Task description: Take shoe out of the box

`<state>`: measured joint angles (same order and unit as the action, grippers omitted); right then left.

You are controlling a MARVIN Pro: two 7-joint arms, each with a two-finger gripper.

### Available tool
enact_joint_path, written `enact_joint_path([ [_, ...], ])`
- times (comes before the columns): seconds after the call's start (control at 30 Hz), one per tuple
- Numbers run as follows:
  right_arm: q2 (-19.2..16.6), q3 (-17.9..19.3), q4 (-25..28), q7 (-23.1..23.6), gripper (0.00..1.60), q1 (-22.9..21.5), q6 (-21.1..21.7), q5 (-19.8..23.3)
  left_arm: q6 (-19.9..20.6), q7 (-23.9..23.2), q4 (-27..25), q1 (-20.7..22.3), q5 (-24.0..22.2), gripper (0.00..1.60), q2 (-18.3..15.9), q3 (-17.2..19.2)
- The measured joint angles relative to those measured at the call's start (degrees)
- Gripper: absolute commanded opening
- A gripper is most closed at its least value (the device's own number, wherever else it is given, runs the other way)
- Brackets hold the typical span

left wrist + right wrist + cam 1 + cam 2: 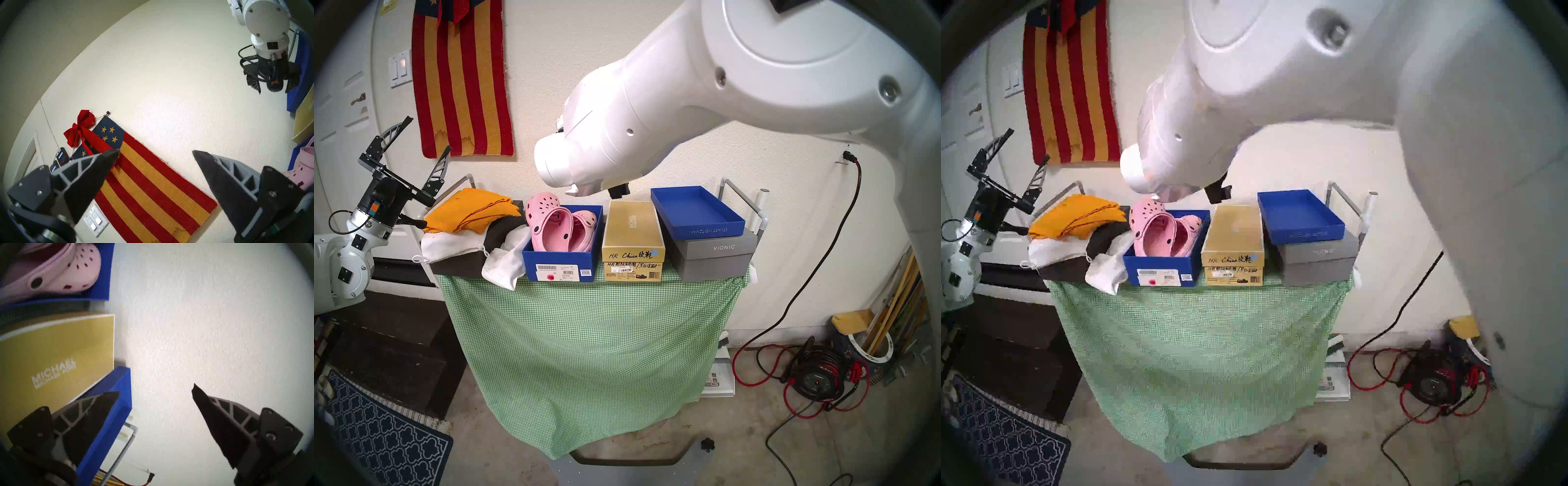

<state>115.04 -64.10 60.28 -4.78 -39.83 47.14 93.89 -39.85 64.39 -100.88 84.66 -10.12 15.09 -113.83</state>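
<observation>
The deep blue shoebox (561, 263) stands open on the green-clothed table, with barcode labels and a pink sticker on its near end. Two pink clogs (551, 230) stand in it, toes up; the left one pokes above the rim. They also show in the right wrist view (68, 273). My left gripper (427, 134) is open and empty, raised to the left of the table and pointing at the wall. My right gripper (155, 389) is open and empty, above the back of the tan box and blue lid, facing the wall. In the head views my own arm mostly hides it.
A tan lidded box (633, 227) sits right of the shoebox. A shallow blue lid (697, 212) lies on a grey Vionic box (714, 258). Orange cloth (473, 210) and white bags (504, 261) lie to the shoebox's left. The wall is close behind.
</observation>
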Motion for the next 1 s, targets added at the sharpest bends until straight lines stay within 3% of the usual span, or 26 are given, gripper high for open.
enact_joint_path([
  [0.27, 0.0, 4.9, -7.0, 6.0, 1.60, 3.3, -3.9, -2.6, 0.0, 0.0, 0.0, 0.1, 0.0, 1.60, 0.0, -0.1],
  [0.47, 0.0, 6.5, -11.4, 11.8, 1.60, 5.5, -6.0, -4.0, 0.0, 0.0, 0.0, 0.1, 0.0, 1.60, 0.0, -0.1],
  [1.0, 0.0, 5.5, -20.7, 28.7, 1.60, 12.5, -11.1, -6.5, 0.0, 0.0, 0.0, 0.3, -0.1, 1.60, 0.0, -0.2],
])
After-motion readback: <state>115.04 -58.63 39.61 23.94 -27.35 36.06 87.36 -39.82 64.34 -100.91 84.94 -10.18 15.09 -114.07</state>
